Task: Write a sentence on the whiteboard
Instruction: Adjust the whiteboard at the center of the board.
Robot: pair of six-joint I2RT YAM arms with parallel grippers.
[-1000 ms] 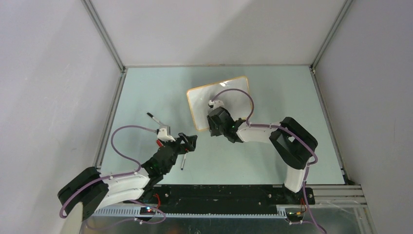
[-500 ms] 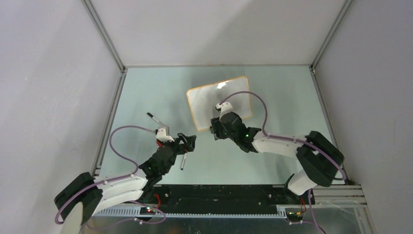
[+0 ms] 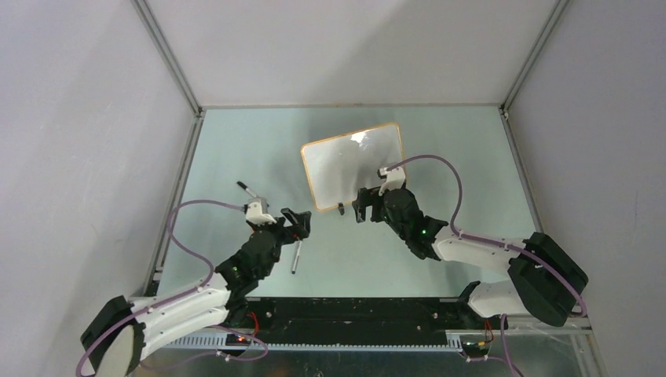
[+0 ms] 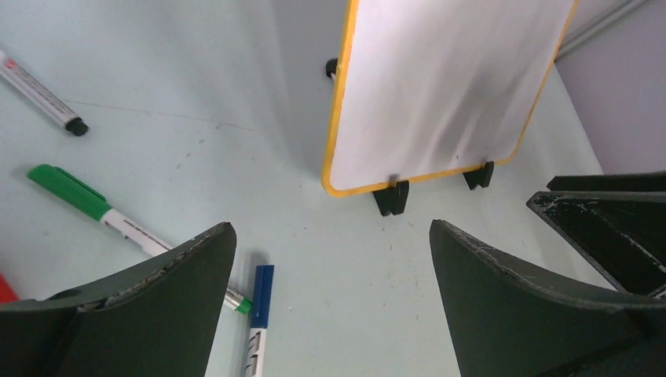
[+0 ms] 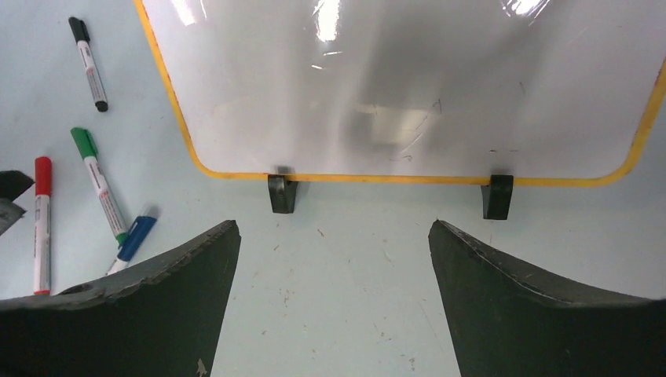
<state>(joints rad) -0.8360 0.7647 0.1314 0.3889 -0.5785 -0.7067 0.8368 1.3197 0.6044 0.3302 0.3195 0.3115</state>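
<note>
The whiteboard [image 3: 353,161] stands upright on two black clip feet at the middle back of the table. Its orange frame and white face fill the right wrist view, where the whiteboard [image 5: 408,86] is blank apart from faint smudges. No sentence shows on it. My right gripper [image 3: 361,206] sits just in front of the board's near edge; in its wrist view the right gripper [image 5: 334,224] is open and empty over bare table. My left gripper [image 3: 297,220] is to the board's left, and the left gripper [image 4: 331,228] is open and empty, facing the whiteboard [image 4: 440,86] edge-on.
Markers lie left of the board: a black marker [image 5: 86,63], a green marker [image 5: 98,184], a red marker [image 5: 41,224] and a blue marker [image 5: 135,239]. The blue marker [image 4: 259,294] lies beside my left finger. Metal frame rails and grey walls border the table.
My right gripper has opened wide and risen, moving a little to the right. The left arm has shifted slightly back, staying open.
</note>
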